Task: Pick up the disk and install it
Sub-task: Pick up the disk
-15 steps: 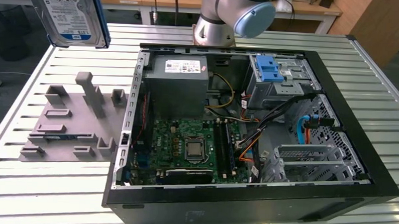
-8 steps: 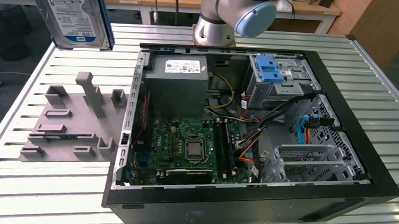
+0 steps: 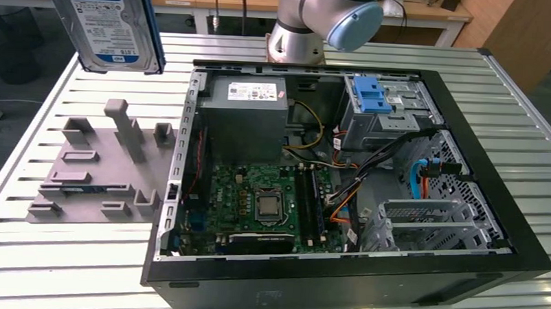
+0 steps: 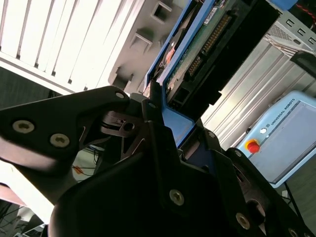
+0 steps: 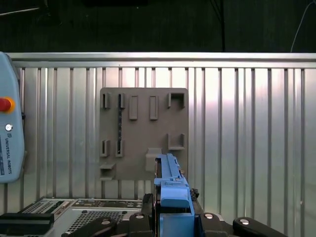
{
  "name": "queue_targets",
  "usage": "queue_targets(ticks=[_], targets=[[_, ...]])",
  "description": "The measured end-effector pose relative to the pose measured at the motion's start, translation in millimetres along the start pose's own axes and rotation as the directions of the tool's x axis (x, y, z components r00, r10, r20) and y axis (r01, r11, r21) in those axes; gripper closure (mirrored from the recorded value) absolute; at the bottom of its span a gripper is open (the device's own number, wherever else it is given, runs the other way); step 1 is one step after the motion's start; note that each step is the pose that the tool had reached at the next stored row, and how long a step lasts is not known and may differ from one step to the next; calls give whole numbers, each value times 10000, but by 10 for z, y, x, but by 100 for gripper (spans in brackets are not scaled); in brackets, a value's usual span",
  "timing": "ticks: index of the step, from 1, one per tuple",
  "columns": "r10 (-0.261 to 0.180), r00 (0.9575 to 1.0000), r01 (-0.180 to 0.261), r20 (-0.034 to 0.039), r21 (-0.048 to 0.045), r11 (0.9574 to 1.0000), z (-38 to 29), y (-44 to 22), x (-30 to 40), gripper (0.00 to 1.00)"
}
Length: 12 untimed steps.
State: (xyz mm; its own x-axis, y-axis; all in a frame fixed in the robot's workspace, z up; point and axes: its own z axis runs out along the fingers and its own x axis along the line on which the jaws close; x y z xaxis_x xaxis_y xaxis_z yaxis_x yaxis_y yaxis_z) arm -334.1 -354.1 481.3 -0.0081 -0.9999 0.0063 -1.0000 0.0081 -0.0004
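The disk [image 3: 110,28], a silver drive with a white-and-blue label in a blue bracket, hangs upright in the air at the far left of the exterior view, above the slatted table and the grey fixture plate [image 3: 101,165]. In the second wrist view my gripper [image 4: 163,113] is shut on it. The black fingers [image 4: 153,128] clamp the blue bracket, and the disk's [image 4: 197,49] circuit-board side shows past them. In the first wrist view the bracket's blue edge [image 5: 173,190] sticks out from the gripper [image 5: 173,217], over the near edge of the fixture plate [image 5: 143,133].
An open computer case [image 3: 494,203] lies to the exterior view's right of the fixture plate. It holds a grey power supply [image 3: 249,119], a motherboard [image 3: 265,202] and a drive cage with a blue latch [image 3: 374,96]. The arm's base [image 3: 307,25] stands behind the case. A teach pendant [image 5: 10,123] lies on the table.
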Motion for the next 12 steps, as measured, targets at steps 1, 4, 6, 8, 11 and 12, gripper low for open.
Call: queue_targets(ticks=[1, 4, 6, 8, 11, 12], targets=[[0, 10000, 0, 0, 0, 10000, 0, -14, 8, 64], [-1, 10000, 1, 0, 0, 10000, 1, -54, 28, 64], [0, 10000, 0, 0, 1, 10000, 1, -81, 39, 64], [0, 10000, 0, 0, 0, 10000, 0, -107, 50, 64], [0, 10000, 0, 0, 1, 10000, 1, -148, 66, 64], [0, 10000, 0, 0, 1, 10000, 1, -162, 72, 64]])
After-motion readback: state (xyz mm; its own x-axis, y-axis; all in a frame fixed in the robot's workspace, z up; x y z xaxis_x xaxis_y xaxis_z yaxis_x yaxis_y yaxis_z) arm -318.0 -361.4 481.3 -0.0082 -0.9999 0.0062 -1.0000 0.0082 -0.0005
